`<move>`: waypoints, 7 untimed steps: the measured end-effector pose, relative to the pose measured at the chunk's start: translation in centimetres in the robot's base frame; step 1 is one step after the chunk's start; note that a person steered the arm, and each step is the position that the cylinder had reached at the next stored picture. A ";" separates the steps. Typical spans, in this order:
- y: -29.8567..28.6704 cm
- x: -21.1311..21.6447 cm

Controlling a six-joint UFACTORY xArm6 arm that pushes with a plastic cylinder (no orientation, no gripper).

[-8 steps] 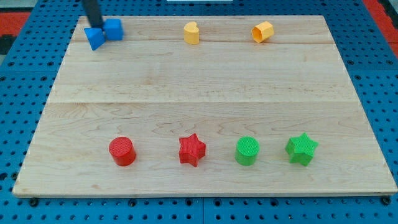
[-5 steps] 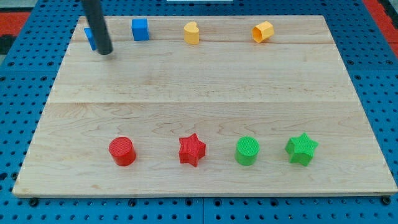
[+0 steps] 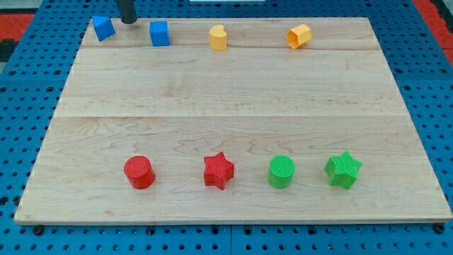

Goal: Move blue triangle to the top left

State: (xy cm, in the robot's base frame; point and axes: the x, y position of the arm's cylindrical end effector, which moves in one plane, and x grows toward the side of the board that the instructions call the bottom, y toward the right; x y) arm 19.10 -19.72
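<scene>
2 blue blocks (image 3: 103, 28) (image 3: 159, 33), 2 yellow-orange blocks (image 3: 218, 37) (image 3: 299, 35), 2 red blocks (image 3: 139, 172) (image 3: 218, 171), 2 green blocks (image 3: 281, 172) (image 3: 343, 169), pale wood board (image 3: 233, 106)

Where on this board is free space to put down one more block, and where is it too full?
The wide middle band of the board is bare, between the top row and the bottom row. The top row holds the blue triangle, my tip, blue cube, yellow block and orange block; its left end is crowded.

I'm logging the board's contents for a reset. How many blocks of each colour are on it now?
Blue: 2 (blue triangle, blue cube)
Yellow-orange: 2 (yellow heart-like block, orange hexagon)
Red: 2 (red cylinder, red star)
Green: 2 (green cylinder, green star)
Total: 8
</scene>
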 end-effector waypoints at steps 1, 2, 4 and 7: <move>-6.1 0.6; -9.6 2.0; -10.8 2.4; -6.7 6.6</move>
State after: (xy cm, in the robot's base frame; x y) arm 25.73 -26.46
